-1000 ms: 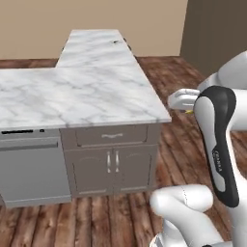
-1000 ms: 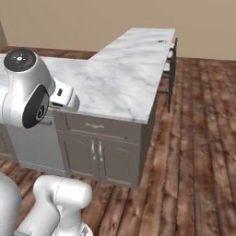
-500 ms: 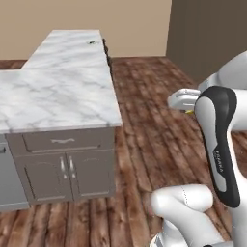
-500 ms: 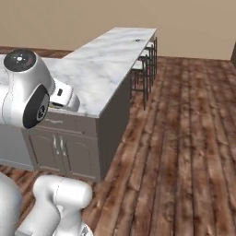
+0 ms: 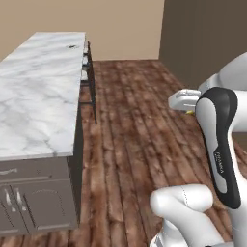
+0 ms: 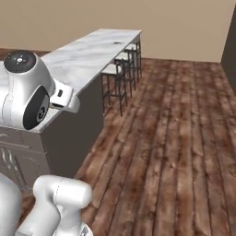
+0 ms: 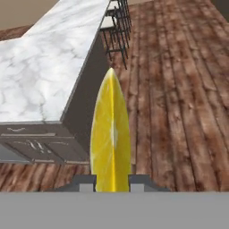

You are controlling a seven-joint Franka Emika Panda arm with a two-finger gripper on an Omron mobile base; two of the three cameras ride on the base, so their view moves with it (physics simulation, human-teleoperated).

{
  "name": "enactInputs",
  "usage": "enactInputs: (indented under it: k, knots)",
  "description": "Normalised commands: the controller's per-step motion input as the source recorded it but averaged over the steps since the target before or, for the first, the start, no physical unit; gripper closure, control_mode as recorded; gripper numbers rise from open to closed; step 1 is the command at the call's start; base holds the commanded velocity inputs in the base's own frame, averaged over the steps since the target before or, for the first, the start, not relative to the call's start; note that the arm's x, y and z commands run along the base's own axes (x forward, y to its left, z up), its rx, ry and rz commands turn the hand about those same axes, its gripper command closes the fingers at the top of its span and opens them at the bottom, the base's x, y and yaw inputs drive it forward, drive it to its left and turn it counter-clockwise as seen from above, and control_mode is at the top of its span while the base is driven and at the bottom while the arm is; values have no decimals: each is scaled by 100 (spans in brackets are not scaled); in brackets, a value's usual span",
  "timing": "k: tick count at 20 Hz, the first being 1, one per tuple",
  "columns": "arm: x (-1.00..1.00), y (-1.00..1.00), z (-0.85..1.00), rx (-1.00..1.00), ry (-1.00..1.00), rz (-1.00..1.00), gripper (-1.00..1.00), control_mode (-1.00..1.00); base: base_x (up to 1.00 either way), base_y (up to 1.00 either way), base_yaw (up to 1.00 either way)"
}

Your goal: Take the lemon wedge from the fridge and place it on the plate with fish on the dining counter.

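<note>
Hand view: the gripper (image 7: 112,181) pinches the lemon wedge (image 7: 111,138) between its two dark fingertips.
The wedge stands upright with its point up, held in the air over the brown plank floor (image 7: 179,89), just off the end of the long marble counter (image 7: 49,67). In the left base view the counter (image 5: 38,91) runs away along the left, with a small dark item on its far end too small to make out; a sliver of yellow shows at the arm's wrist (image 5: 190,112). In the right base view, dark-framed stools (image 6: 120,73) stand along the counter's side.
</note>
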Motion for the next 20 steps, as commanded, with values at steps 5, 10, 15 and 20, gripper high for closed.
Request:
enactInputs:
  k: [5, 10, 15, 20]
  knots:
    - [0, 0, 0, 0, 0, 0, 100, 100, 100, -64, 21]
    - [0, 0, 0, 0, 0, 0, 100, 100, 100, -59, 20]
    - [0, 0, 0, 0, 0, 0, 100, 100, 100, -59, 20]
    - [0, 0, 0, 0, 0, 0, 100, 100, 100, -59, 19]
